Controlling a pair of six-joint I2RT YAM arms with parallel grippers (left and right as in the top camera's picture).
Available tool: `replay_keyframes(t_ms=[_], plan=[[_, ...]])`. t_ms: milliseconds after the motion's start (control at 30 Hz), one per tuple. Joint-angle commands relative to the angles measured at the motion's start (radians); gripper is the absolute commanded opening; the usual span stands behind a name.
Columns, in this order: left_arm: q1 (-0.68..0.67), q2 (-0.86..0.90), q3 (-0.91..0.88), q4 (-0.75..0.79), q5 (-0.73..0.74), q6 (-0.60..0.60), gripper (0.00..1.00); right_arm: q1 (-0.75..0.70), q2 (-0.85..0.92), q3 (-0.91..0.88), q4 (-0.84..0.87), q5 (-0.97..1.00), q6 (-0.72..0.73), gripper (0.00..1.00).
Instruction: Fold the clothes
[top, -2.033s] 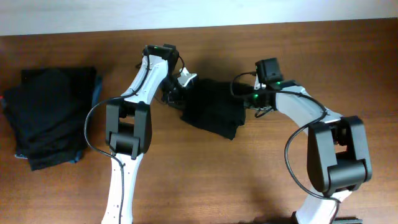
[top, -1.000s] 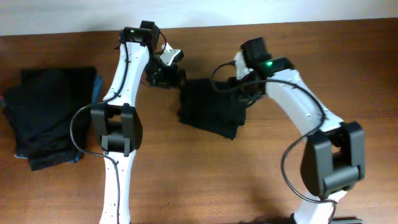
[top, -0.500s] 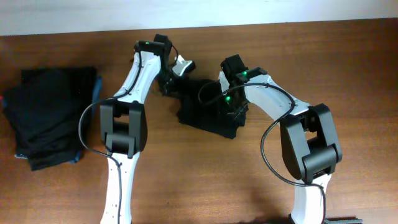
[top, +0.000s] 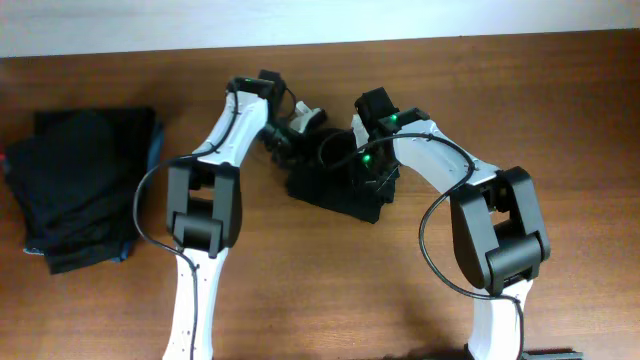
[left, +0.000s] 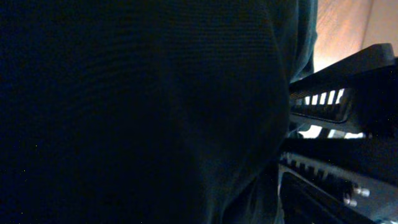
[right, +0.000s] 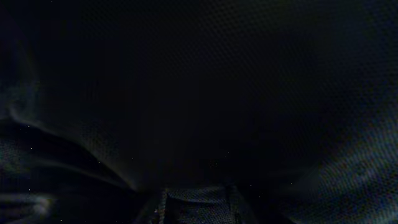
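A black garment (top: 330, 188) lies bunched in the middle of the wooden table (top: 300, 290). My left gripper (top: 288, 140) sits at its back left edge. In the left wrist view the black garment (left: 137, 106) fills nearly the whole frame and hides my own fingers. My right gripper (top: 368, 165) is down on the garment's middle right. The right wrist view shows only the dark garment (right: 199, 93), with a strip of its fabric (right: 196, 202) showing between the jaws at the bottom. A folded stack of dark clothes (top: 85, 185) with a teal-blue edge (top: 157, 140) lies at the far left.
Both arms meet over the garment, their wrists a hand's width apart. Ribbed black parts of the right arm (left: 336, 106) fill the right side of the left wrist view, with a bit of bare table (left: 339, 22) above them. A pale wall strip (top: 320, 20) borders the table's back edge.
The right gripper swung left from the garment's back right onto its middle, then stayed. The left gripper moved only a little at the garment's left edge.
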Motion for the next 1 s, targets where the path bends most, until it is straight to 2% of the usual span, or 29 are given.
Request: replay_keyframes(t_ms=[0, 67, 133, 167, 300, 333, 633, 800, 967], plan=[[-0.063, 0.023, -0.024, 0.015, 0.011, 0.012, 0.72, -0.005, 0.059, -0.018, 0.004, 0.039, -0.004, 0.38], [-0.074, 0.023, -0.024, 0.029, 0.007, 0.012, 0.68, -0.005, 0.059, -0.018, 0.003, 0.039, -0.004, 0.38], [-0.078, 0.023, -0.024, 0.035, 0.004, 0.012, 0.57, -0.005, 0.059, -0.018, 0.003, 0.039, -0.004, 0.38], [-0.078, 0.023, -0.024, 0.037, 0.003, 0.012, 0.38, -0.005, 0.059, -0.018, 0.003, 0.039, -0.004, 0.38], [-0.068, 0.022, -0.024, 0.04, 0.001, 0.012, 0.05, -0.005, 0.052, -0.013, 0.003, 0.039, -0.004, 0.36], [-0.063, 0.022, -0.024, 0.039, -0.003, 0.012, 0.02, -0.005, 0.045, -0.008, -0.002, 0.039, -0.004, 0.37], [0.0, -0.043, -0.021, 0.032, -0.131, 0.011, 0.01, -0.02, -0.18, 0.221, -0.2, 0.043, -0.063, 0.41], [0.036, -0.176, -0.021, 0.027, -0.273, 0.011, 0.01, -0.08, -0.327, 0.388, -0.332, 0.166, -0.068, 0.44], [0.087, -0.348, -0.021, -0.014, -0.44, 0.011, 0.0, -0.178, -0.451, 0.417, -0.403, 0.175, -0.103, 0.45]])
